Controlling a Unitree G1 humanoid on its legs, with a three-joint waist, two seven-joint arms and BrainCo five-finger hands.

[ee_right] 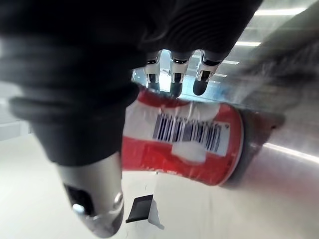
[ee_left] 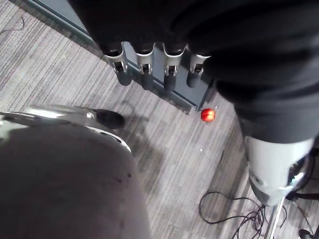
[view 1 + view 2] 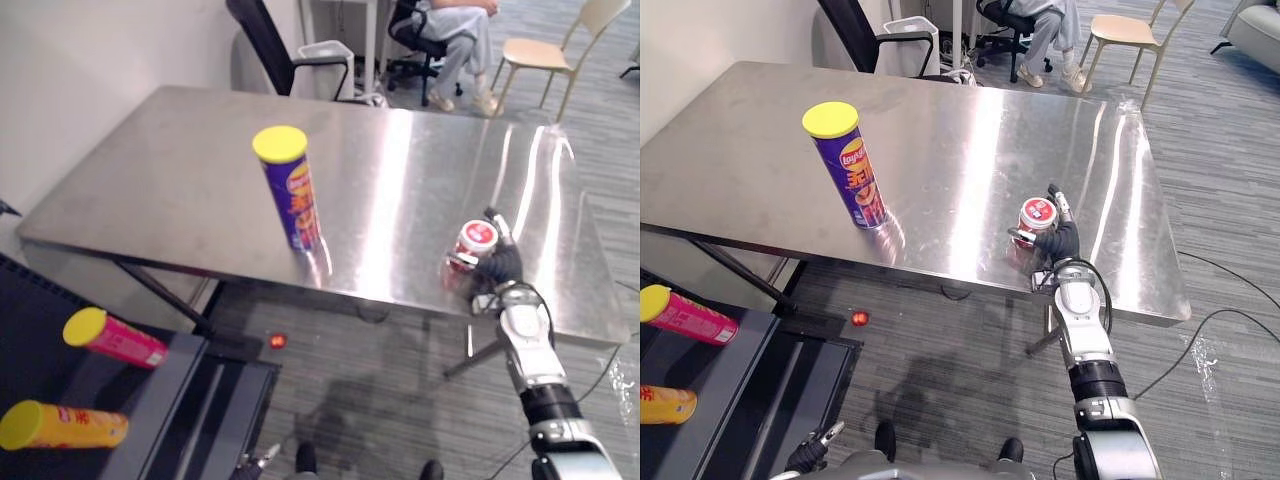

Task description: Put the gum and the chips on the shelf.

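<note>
Right hand [image 3: 1058, 243] is reaching for the gum tub [image 3: 1037, 215] on the steel table [image 3: 940, 130].
Its fingers and thumb are spread open around the tub, which is sitting at 4 o'clock from the upright chips can [image 3: 855, 175]. The shelf [image 3: 160, 400] is lying at 8 o'clock, and the left hand [image 2: 145, 62] is hanging with straight fingers.

table [image 3: 200, 180]: brushed metal, smooth, glossy
chips can [image 3: 297, 205]: glossy printed tube
lid [image 3: 279, 143]: matt yellow plastic
gum tub [image 3: 476, 240]: shiny printed plastic label
floor [image 3: 970, 350]: ribbed matt carpet
</note>
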